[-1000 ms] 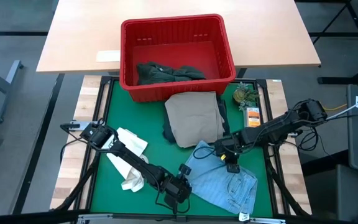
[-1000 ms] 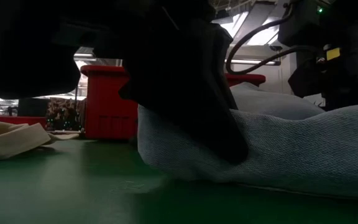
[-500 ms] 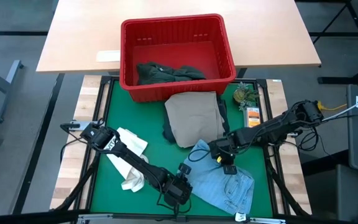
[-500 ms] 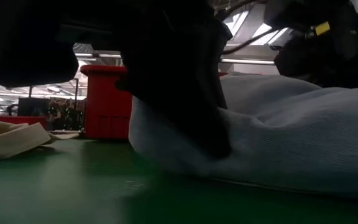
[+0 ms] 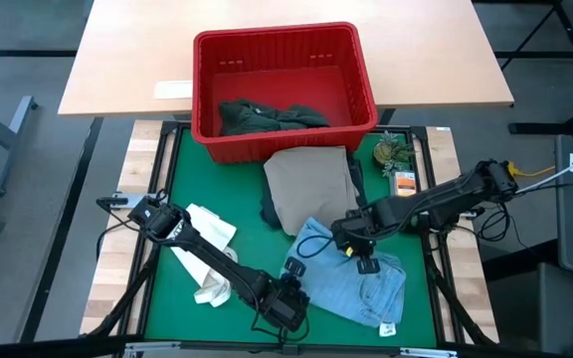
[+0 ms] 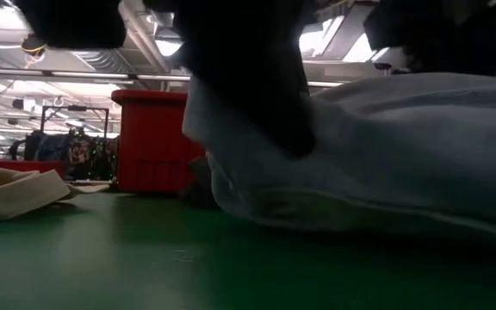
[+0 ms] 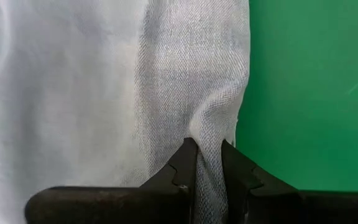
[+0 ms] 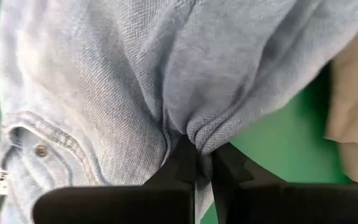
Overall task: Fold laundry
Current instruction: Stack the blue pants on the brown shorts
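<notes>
A light blue denim garment (image 5: 351, 278) lies on the green mat near the table's near-right corner, with both grippers shut on it. My left gripper (image 5: 291, 288) is at its left edge, my right gripper (image 5: 351, 242) at its far edge. A folded beige piece (image 5: 311, 187) lies flat on a dark garment (image 5: 269, 211) behind it. A dark green-grey piece (image 5: 267, 115) sits in the red basket (image 5: 285, 45). In the low view the light blue cloth (image 6: 377, 155) hangs raised above the mat. My left gripper pinches the light blue garment's left edge (image 7: 211, 146) between its two fingers, and the cloth puckers there. That edge is lifted off the mat (image 6: 231, 146). My right gripper pinches a bunched fold with a seam at the garment's far edge (image 8: 204, 138) between its two fingers; the cloth gathers into creases at the hold.
A white tote bag (image 5: 207, 249) lies on the mat's left side under my left arm. A small plant (image 5: 391, 151) and an orange packet (image 5: 403, 184) sit at the mat's right far corner. The red basket straddles the mat's far edge.
Both grippers have risen and the right one has moved slightly toward the table's left, both keeping their hold. The light blue garment's held edges have lifted off the mat and the cloth has drawn closer together, while its near-right end stays on the mat.
</notes>
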Controlling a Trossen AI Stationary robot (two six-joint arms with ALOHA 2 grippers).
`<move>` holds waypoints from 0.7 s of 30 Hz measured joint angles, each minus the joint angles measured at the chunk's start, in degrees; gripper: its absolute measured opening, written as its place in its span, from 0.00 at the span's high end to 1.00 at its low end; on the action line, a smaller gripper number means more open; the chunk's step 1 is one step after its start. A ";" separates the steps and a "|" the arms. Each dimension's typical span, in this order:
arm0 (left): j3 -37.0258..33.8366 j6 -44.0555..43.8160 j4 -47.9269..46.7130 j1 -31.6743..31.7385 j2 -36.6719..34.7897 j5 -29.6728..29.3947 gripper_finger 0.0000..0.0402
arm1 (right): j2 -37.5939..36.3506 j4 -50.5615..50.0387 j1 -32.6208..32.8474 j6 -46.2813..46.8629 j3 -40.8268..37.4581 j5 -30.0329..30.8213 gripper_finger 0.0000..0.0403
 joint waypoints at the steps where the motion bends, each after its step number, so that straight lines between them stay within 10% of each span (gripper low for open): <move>1: 0.64 0.00 -0.80 0.00 0.00 -0.29 0.92 | -0.02 -1.05 0.00 -0.13 1.03 0.59 0.96; 21: 12.45 -0.16 -15.06 0.02 -0.20 -9.49 0.92 | -0.17 -14.56 -2.11 -4.55 16.04 7.28 0.96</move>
